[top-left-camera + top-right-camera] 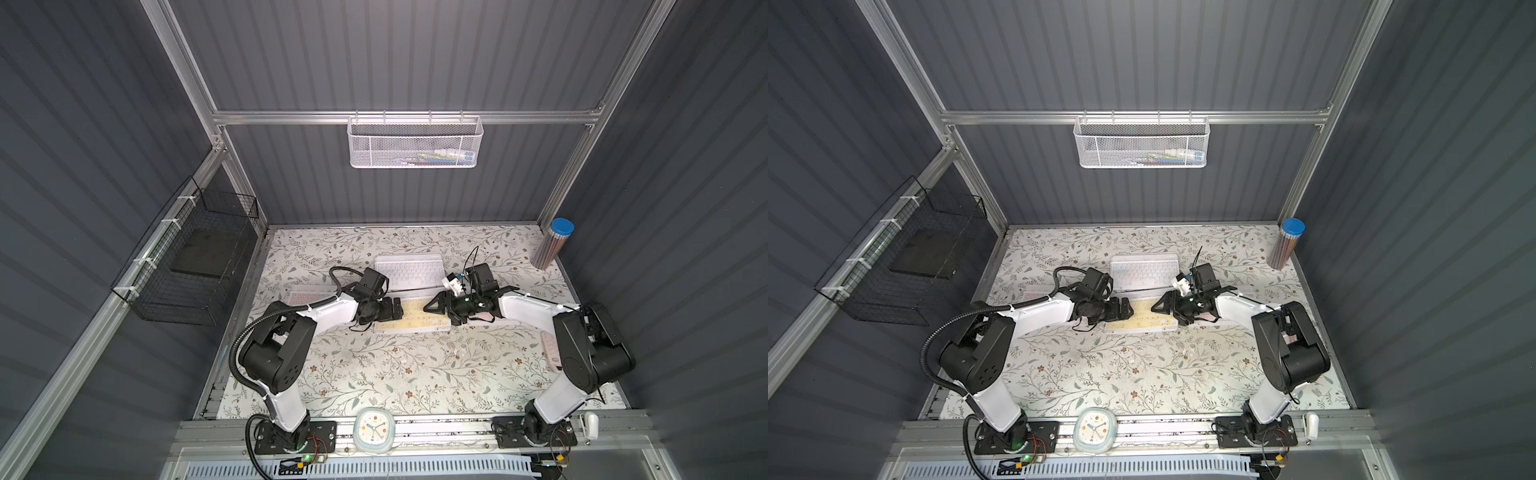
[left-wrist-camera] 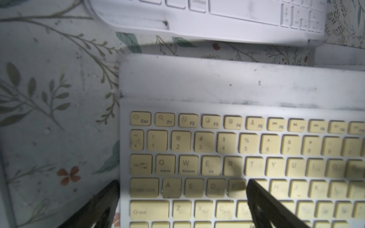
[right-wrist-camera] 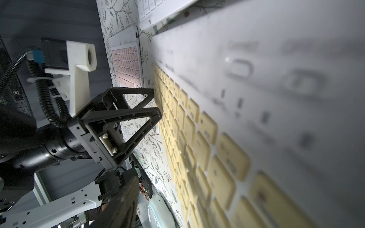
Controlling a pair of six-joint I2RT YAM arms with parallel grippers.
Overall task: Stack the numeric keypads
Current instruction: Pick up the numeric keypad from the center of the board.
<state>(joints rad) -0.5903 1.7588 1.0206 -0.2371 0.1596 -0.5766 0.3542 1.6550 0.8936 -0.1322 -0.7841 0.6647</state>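
A yellow-keyed keypad (image 1: 415, 319) (image 1: 1148, 318) lies mid-table, seen close in the left wrist view (image 2: 217, 150) and the right wrist view (image 3: 197, 126). My left gripper (image 1: 397, 309) (image 2: 182, 197) is open at its left end, one finger off the edge and one over the keys. In the right wrist view the left gripper (image 3: 155, 102) shows the same gap. My right gripper (image 1: 432, 308) is at the right end, turned on its side. One of its fingers (image 3: 126, 197) stands clear of the keys and the other is hidden. A white-keyed keypad (image 1: 409, 270) (image 2: 217, 23) lies behind. A pink-keyed keypad (image 1: 305, 297) (image 3: 126, 65) lies under my left arm.
A small pink calculator (image 1: 550, 349) pokes out beside my right arm. A tube of pencils (image 1: 552, 245) stands in the back right corner. A clock (image 1: 372, 430) sits on the front rail. A white mesh basket (image 1: 415, 143) hangs on the back wall and a black wire basket (image 1: 187, 266) on the left.
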